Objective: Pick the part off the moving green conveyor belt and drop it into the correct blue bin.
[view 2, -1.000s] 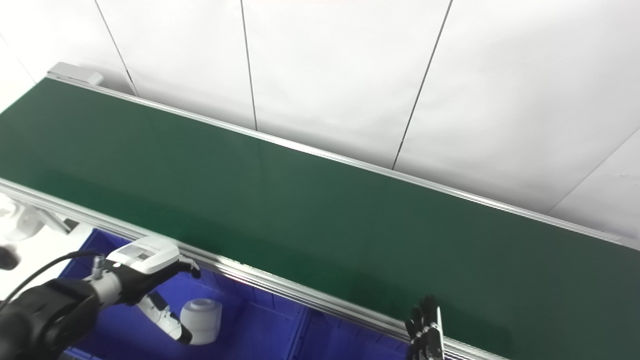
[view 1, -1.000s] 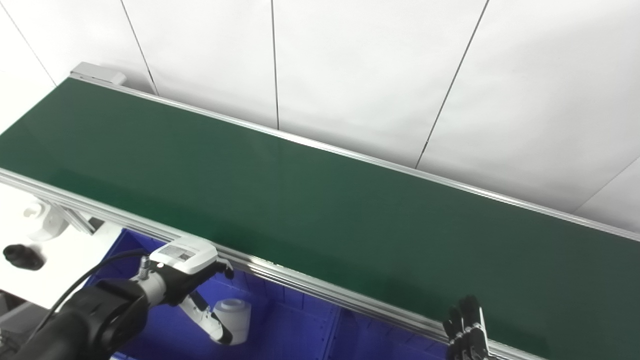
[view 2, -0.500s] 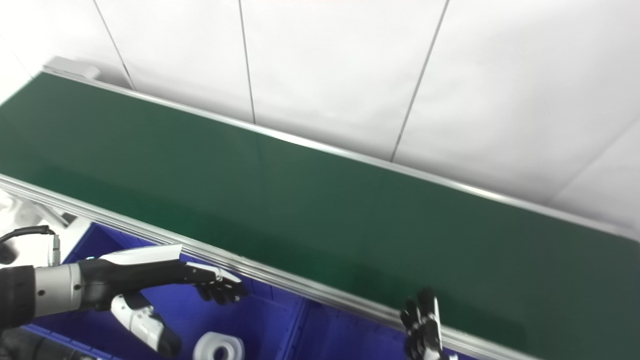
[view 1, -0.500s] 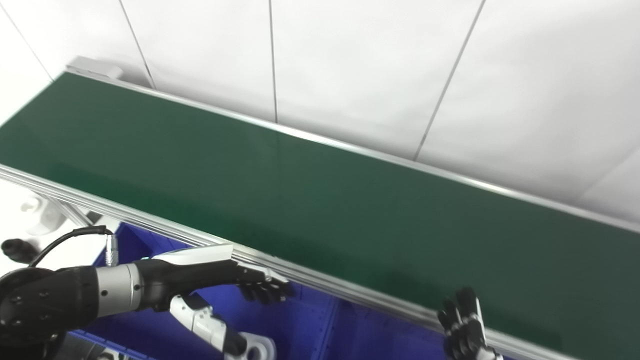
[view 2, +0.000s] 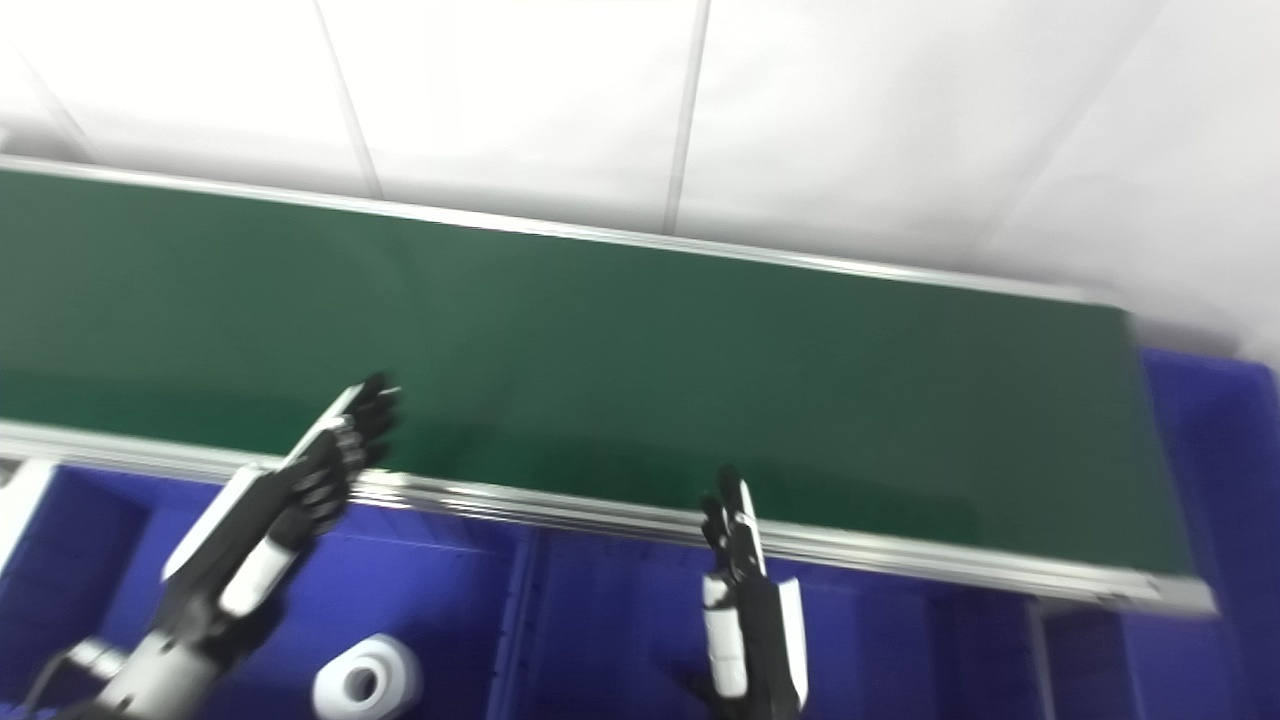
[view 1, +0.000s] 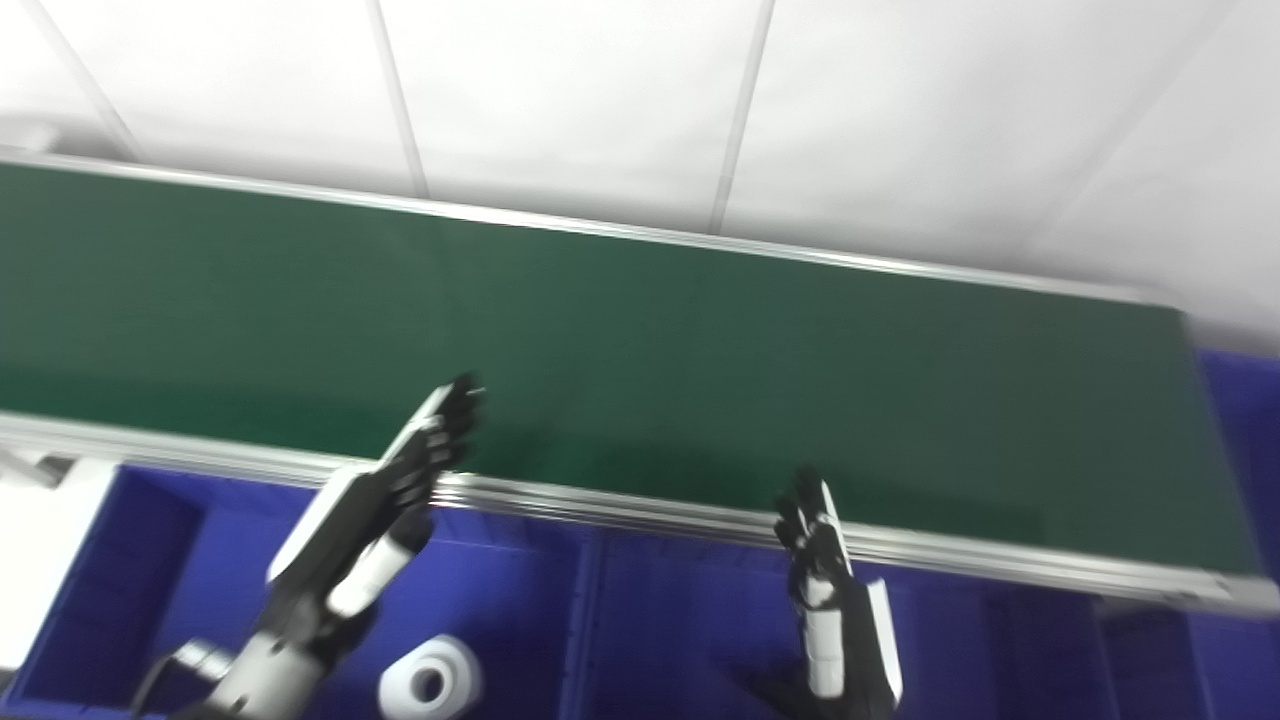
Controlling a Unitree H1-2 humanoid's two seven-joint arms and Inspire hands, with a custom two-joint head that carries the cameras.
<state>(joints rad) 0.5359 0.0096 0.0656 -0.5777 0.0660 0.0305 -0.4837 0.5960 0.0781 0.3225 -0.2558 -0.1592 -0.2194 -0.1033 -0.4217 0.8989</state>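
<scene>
From my seat I see the green conveyor belt [view 1: 640, 340] running across the view with its aluminium rail [view 1: 640, 510] along the near edge, and its surface is bare from one side to the other. The white part [view 1: 430, 680], a short cylinder with a round hole in its face, lies on the floor of the left blue bin [view 1: 130, 560], below the belt's near rail and just right of my left arm. My left hand [view 1: 385, 490] is raised above that bin, holding nothing, its fingers [view 1: 450, 410] stretched out straight and slightly spread, their tips reaching over the rail to the belt's near edge. My right hand [view 1: 825, 575] stands upright over the next blue bin [view 1: 700, 610] to the right, also holding nothing, with its fingers [view 1: 805, 510] extended and pointing up at the rail; the tips reach past the rail, over the belt's near edge, and I cannot tell whether they touch it. The two hands are well apart, with a bin divider [view 1: 580, 620] between them. At the far right another blue bin [view 1: 1240, 420] shows past the end of the belt. Behind the belt is a white panelled wall [view 1: 640, 100]. The whole view is somewhat blurred, so finer detail on the part and the hands is lost to me.
</scene>
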